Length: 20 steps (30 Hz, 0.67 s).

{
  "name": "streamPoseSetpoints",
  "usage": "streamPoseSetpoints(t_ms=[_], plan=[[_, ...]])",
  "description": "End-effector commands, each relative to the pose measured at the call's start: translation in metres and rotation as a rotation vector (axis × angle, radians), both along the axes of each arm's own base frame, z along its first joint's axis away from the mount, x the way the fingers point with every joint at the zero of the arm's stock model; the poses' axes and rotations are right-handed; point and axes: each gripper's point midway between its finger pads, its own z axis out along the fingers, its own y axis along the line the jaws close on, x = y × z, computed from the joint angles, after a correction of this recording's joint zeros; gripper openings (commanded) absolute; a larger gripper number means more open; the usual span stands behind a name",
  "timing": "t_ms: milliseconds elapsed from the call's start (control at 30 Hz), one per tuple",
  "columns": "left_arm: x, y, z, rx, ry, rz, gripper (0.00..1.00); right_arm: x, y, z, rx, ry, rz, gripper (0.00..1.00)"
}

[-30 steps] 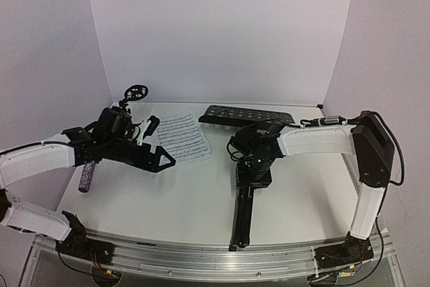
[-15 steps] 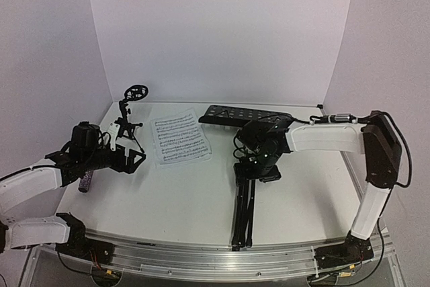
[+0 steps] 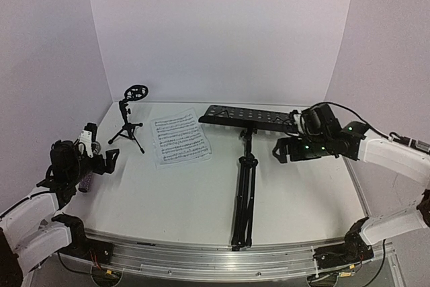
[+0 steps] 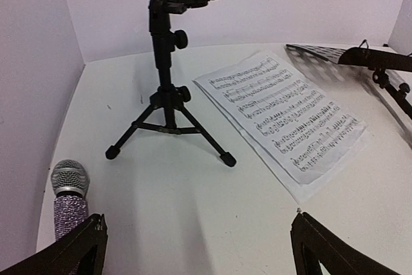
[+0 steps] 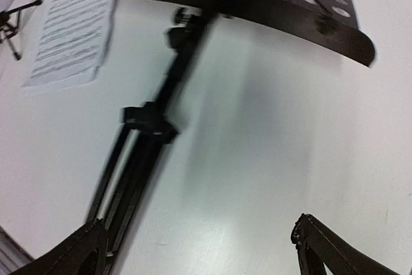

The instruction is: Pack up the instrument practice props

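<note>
Left pincer (image 4: 199, 223) spread wide, holding nothing, at the left edge of the white table (image 3: 201, 199); purple glitter microphone with grey mesh head (image 4: 69, 198) lying just beside it, lower left; small black tripod mic stand (image 3: 129, 122) upright, upper left; white sheet-music pages (image 3: 179, 138) flat beside the stand; tall black perforated music stand (image 3: 245, 179) lying at centre; right pincer (image 5: 199, 221) wide, holding nothing, centre right.
</note>
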Motion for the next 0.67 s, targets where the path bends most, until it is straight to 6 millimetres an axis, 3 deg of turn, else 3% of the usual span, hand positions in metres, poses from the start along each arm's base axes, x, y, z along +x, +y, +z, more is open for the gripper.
streamPoseSetpoints(t_ms=[0, 67, 133, 233, 433, 633], plan=[[0.003, 0.023, 0.018, 0.028, -0.125, 0.095, 1.00, 0.033, -0.069, -0.008, -0.004, -0.232, -0.133, 0.98], [0.001, 0.025, 0.014, 0.021, -0.110, 0.108, 0.99, 0.040, -0.095, -0.006, 0.018, -0.362, -0.206, 0.98], [0.000, 0.029, 0.011, -0.007, -0.097, 0.132, 0.99, 0.035, -0.117, -0.022, 0.020, -0.403, -0.269, 0.98], [-0.001, 0.034, 0.007, -0.021, -0.104, 0.157, 0.99, 0.030, -0.137, -0.028, 0.016, -0.465, -0.335, 0.98], [-0.004, 0.032, -0.002, -0.037, -0.101, 0.137, 0.98, 0.019, -0.148, -0.034, -0.050, -0.509, -0.326, 0.98], [-0.003, 0.034, 0.002, -0.057, -0.114, 0.153, 0.98, 0.014, -0.146, -0.038, -0.044, -0.509, -0.304, 0.98]])
